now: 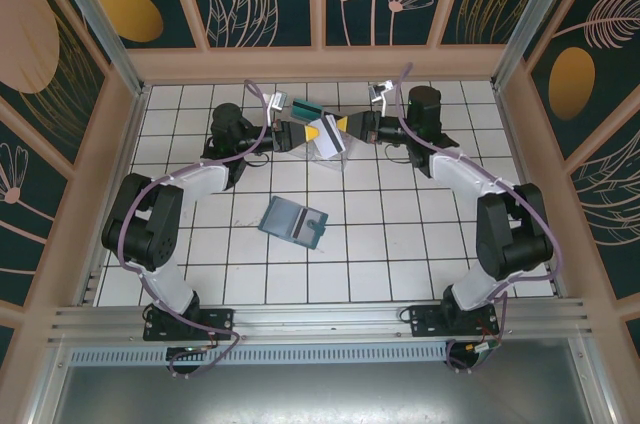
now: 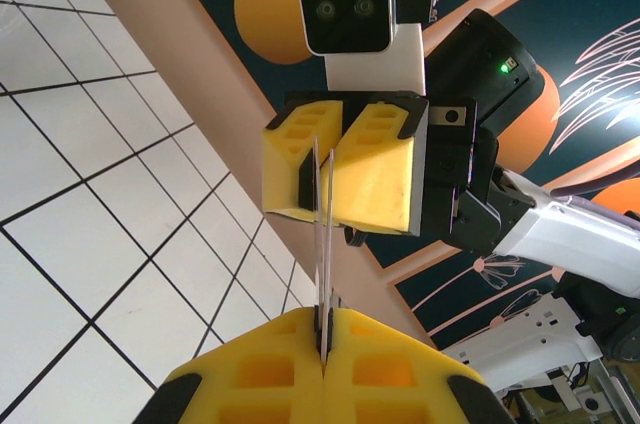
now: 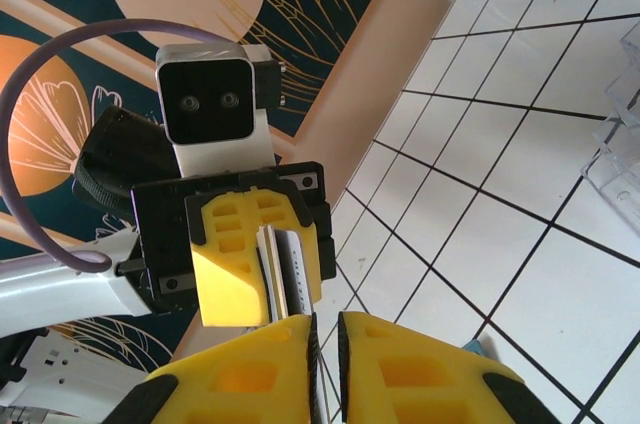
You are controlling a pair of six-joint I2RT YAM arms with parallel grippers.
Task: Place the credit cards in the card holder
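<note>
Because the whitish card (image 2: 320, 244) is a thin, light, fairly stiff sheet of smooth plastic, expect it to slip or pivot under a light pinch and to bow under a sideways load. Take hold across its flat faces, close to an edge, and keep the free length short. The card is in the air over the far middle of the table (image 1: 400, 244), between the two grippers, with its plane nearer level than upright. The left gripper (image 2: 322, 329) has its jaws pressed together on one end of the card and of a second card against it. The right gripper (image 3: 328, 329) faces it head-on, with its jaws narrowly apart on either side of the opposite end; whether either pad touches the card cannot be told. Both arms reach forward and inward from their bases, elbows out, so that the fingers meet nose to nose. The teal card (image 1: 305, 104) sits just behind the left wrist, toward the far wall; what it rests on is unclear. The card holder (image 1: 293, 219) lies open and flat on the table nearer the bases, well apart from both grippers, blue-grey inside up. Its slot pockets will probably accept a card only edge-first and square, so the grip should leave the leading edge clear.
</note>
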